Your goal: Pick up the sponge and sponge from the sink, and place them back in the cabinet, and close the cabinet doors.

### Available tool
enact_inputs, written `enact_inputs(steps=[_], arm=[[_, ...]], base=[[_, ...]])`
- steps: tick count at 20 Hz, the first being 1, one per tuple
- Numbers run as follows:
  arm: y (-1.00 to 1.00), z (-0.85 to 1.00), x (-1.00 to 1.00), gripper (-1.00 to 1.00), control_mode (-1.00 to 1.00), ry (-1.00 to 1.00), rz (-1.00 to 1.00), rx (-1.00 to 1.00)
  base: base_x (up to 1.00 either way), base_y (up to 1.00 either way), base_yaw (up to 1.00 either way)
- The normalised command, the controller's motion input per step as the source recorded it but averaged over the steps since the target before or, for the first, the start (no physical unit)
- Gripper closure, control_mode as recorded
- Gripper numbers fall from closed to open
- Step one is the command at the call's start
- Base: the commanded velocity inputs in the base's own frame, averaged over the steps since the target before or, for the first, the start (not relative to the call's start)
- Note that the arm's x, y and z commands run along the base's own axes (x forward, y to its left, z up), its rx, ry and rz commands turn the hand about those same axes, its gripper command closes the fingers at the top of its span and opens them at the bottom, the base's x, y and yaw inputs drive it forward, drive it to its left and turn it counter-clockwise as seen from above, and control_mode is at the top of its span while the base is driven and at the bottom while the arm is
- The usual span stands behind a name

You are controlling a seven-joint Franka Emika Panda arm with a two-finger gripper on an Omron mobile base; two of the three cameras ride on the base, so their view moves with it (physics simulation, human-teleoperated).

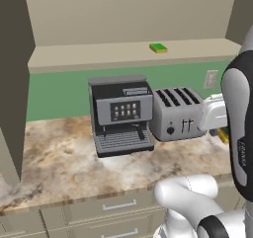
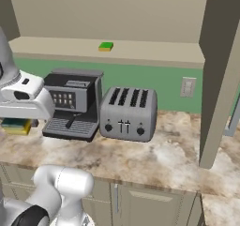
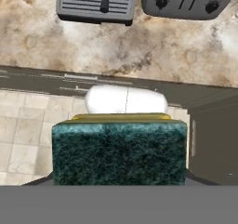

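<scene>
While the claw [image 3: 120,183] hangs above the counter's front edge, its jaws are clamped on the dark-topped sponge [image 3: 119,151], whose green-black scouring face and thin yellow base fill the lower middle of the hand view. That sponge also peeks out as a yellow and dark sliver under the white hand in the right base view [image 2: 15,125] and beside it in the left base view [image 1: 223,134]. Below the claw lie pale floor tiles [image 3: 23,130] and the dark top edge of the drawer fronts; just ahead of it spreads the mottled brown and cream stone counter [image 3: 116,46]. Farther ahead on that counter stand a grey coffee machine [image 1: 121,114] with a slotted drip tray and, touching or just beside it, a silver four-slot toaster [image 1: 179,112]. Behind them runs a green wall [image 1: 59,91] with a pale socket plate [image 2: 188,86]. Above and well beyond the claw, the cabinet [image 1: 123,15] stands open, its beige shelf [image 1: 99,54] bearing the bright green sponge [image 1: 158,48], which lies flat toward the side nearer the toaster. Shaded taupe side panels [image 2: 218,70] frame the opening on either side. Under the counter, beige drawers [image 1: 116,207] with short horizontal handles face the robot
</scene>
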Motion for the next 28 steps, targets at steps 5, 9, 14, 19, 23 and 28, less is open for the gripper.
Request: enact_inputs(steps=[5, 9, 14, 19, 23, 28], arm=[[0.06, 0.24, 0.33, 1.0, -1.0, -0.01, 0.0, 0.0], [0.0, 0.11, 0.33, 1.0, -1.0, 0.0, 0.0, 0.0], [0.0, 0.01, 0.34, 1.0, -1.0, -0.01, 0.0, 0.0], [0.0, 0.06, 0.34, 1.0, -1.0, -0.02, 0.0, 0.0], [0.0, 0.06, 0.34, 1.0, -1.0, -0.03, 0.0, 0.0], [0.0, 0.1, 0.33, 1.0, -1.0, -0.05, 0.0, 0.0]], base=[[0.0, 0.0, 0.0], [0.0, 0.0, 0.0], [0.0, 0.0, 0.0], [0.0, 0.0, 0.0], [0.0, 0.0, 0.0], [0.0, 0.0, 0.0]])
